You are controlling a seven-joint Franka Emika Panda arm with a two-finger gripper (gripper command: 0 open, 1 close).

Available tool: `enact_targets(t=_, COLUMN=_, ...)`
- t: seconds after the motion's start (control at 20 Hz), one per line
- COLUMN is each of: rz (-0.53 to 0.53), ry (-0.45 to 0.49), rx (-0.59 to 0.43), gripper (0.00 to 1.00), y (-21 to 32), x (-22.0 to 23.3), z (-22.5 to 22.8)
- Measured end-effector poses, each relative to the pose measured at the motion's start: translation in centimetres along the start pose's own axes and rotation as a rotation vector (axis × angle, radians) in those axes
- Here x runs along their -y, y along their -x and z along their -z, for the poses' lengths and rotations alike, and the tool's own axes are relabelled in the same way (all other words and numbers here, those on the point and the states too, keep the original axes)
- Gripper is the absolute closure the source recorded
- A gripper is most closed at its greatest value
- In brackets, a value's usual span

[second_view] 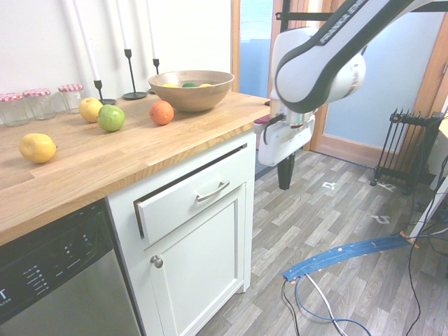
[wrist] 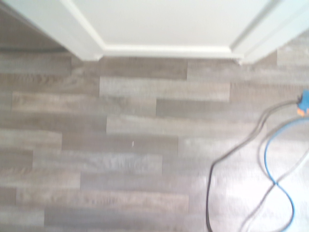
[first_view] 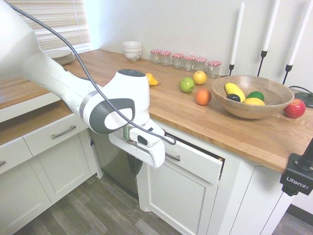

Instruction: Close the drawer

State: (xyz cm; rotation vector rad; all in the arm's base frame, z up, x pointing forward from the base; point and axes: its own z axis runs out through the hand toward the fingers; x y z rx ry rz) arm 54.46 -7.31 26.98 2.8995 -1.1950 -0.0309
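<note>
Gripper (second_view: 285, 183): dark fingers pressed together, holding nothing, pointing straight down over the grey plank floor (second_view: 336, 224), in the open beside the cabinet's corner and clear of it. Arm (second_view: 318, 52): white with grey joint bands, reaching in from above in the second exterior view, wrist bent so the hand hangs vertical; in the first exterior view the same wrist blocks part of the cabinet front. Wrist view: floor planks, the white base of the cabinet (wrist: 164, 21) and some cables at the right. Drawer (second_view: 189, 199): white panel front, curved silver bar handle (second_view: 212, 191), set directly under the butcher-block counter (second_view: 126, 150) and above a white cupboard door (second_view: 199, 269) with a round knob; it stands slightly pulled out, a dark gap showing along its top and side edges. Wooden bowl (second_view: 191, 89): on the counter near the corner, holding yellow and green fruit plus one dark piece. Loose on the counter: an orange (second_view: 162, 112), a green apple (second_view: 110, 117), a yellow apple (second_view: 90, 108), a lemon (second_view: 37, 148), a red apple (first_view: 294, 108). Glass jars (first_view: 186, 59): a row with red checked lids along the wall, contents not discernible. Black candlesticks (second_view: 129, 70) with tall white candles behind the bowl. White bowls (first_view: 132, 50), stacked, and a stack of plates (first_view: 62, 57) at the far end.
</note>
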Motion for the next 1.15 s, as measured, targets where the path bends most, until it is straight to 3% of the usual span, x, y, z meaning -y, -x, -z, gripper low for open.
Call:
enact_targets(t=0.3, rz=0.016, ry=-0.003, rx=-0.001, gripper=1.0, y=6.0, x=-5.2, z=0.7)
enact_targets(t=0.55, rz=0.024, ry=-0.007, rx=-0.002, gripper=1.0, y=7.0, x=-5.3, z=0.9)
enact_targets(t=0.6, rz=0.024, ry=-0.007, rx=-0.002, gripper=0.0, y=7.1, x=-5.2, z=0.9)
enact_targets(t=1.15, rz=0.012, ry=-0.011, rx=0.001, gripper=0.0, y=7.0, x=-5.3, z=0.9)
